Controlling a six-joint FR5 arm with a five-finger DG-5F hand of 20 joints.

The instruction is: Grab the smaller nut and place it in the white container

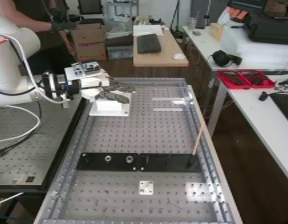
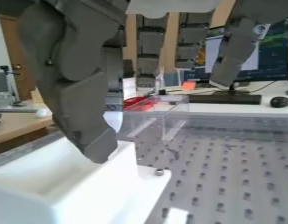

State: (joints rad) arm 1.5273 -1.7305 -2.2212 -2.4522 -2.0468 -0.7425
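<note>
In the high view's upper left, the dark grey robotic hand (image 1: 115, 95) is held with thumb and index finger closed together above the white rectangular container (image 1: 109, 106) – other fingers loosely extended, nothing gripped. The larger round metal nut (image 1: 108, 158) and round metal bearing (image 1: 129, 159) are seated on the flat black bar (image 1: 168, 162), lower down.

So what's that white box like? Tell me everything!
The white container is a smooth, plastic-looking box with straight walls and an open top. It stands upright on a flat white base with a small round metal piece near one corner, on the bench. The hand is over it; I can't tell whether they touch.
</note>
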